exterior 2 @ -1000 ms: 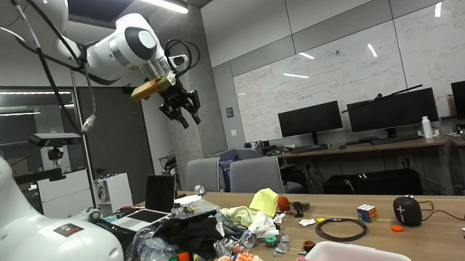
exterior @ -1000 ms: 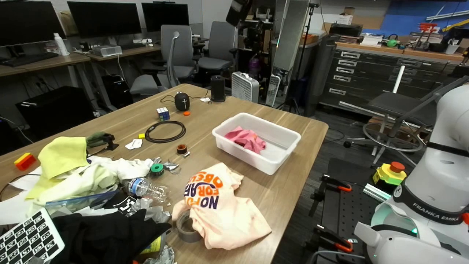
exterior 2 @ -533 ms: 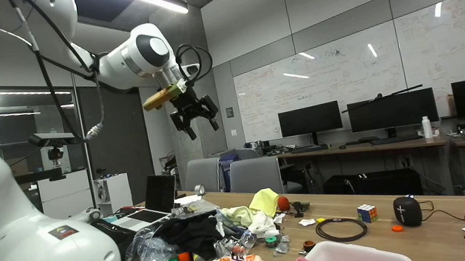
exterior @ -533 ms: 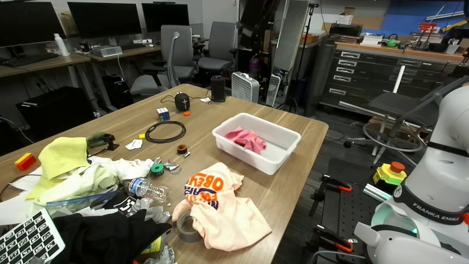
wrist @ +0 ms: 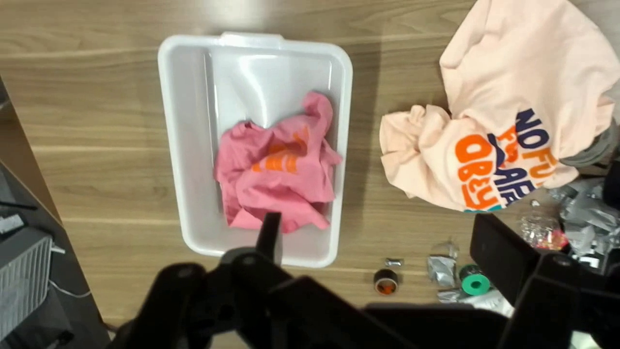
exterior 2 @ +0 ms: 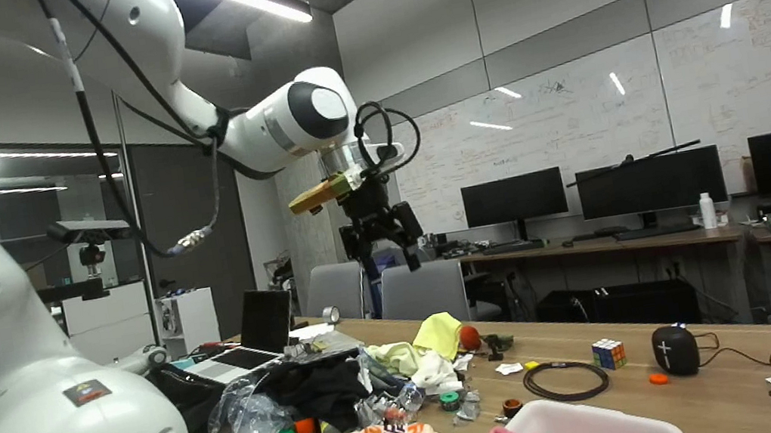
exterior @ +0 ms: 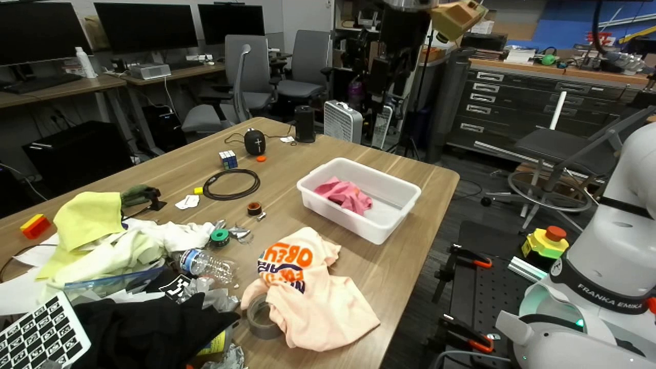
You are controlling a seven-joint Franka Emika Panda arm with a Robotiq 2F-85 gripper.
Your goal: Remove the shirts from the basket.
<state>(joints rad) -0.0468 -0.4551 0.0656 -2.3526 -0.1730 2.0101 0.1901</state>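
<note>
The pink shirt [wrist: 290, 179] lies crumpled in the white basket [wrist: 186, 145], towards one end of its floor. A peach shirt [exterior: 328, 302] with orange and navy lettering rests on the table beside the basket, partly over a roll of grey tape [exterior: 262, 328]. My gripper [exterior 2: 393, 265] hangs in the air well above the table, fingers pointing down and spread wide. In the wrist view, nothing is between the jaws of the gripper [wrist: 378, 220]; one fingertip overlaps the basket's edge from above. An exterior view cuts off the basket's near part [exterior 2: 600, 423].
Beside the peach shirt spreads clutter: black cloth [exterior: 148, 328], a water bottle [exterior: 207, 264] and yellow-white cloths [exterior: 92, 220]. A coiled cable [exterior: 231, 184], Rubik's cube [exterior: 228, 160] and dark speaker [exterior: 254, 142] stand farther off. The table's edge [exterior: 430, 246] runs close to the basket.
My gripper has come lower and swung rightwards in an exterior view, and its fingers have spread wider. The peach shirt's printed part has sagged slightly; the pink shirt and basket have stayed put.
</note>
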